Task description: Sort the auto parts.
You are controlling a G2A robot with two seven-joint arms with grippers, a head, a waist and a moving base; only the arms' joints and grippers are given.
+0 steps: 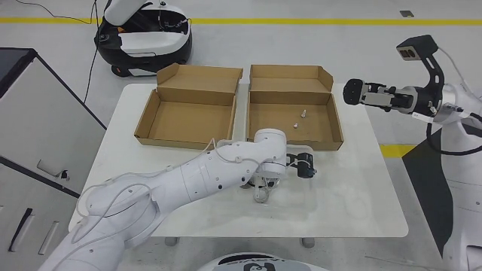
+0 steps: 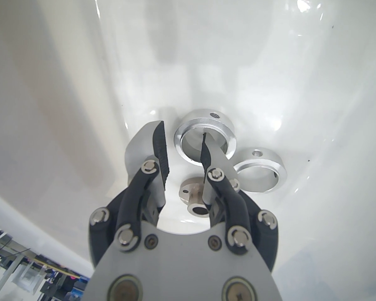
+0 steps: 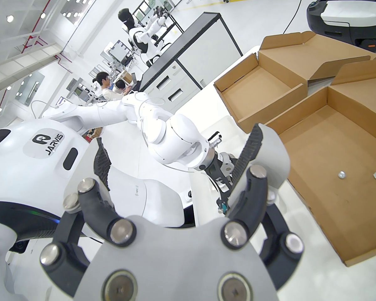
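Up close, left gripper [image 2: 181, 129] astride rim of silver collar [image 2: 206, 119]

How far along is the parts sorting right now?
Early on. Done: two small parts lie in one cardboard box. In hand: the left gripper is open, one finger inside a ring collar, not yet gripping it. Left: that collar, a second ring collar beside it and a small flanged part. The right gripper is open beside that box.

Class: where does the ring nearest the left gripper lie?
Left wrist view: ring on the white surface, one left gripper finger inside its bore, a second ring beside it.
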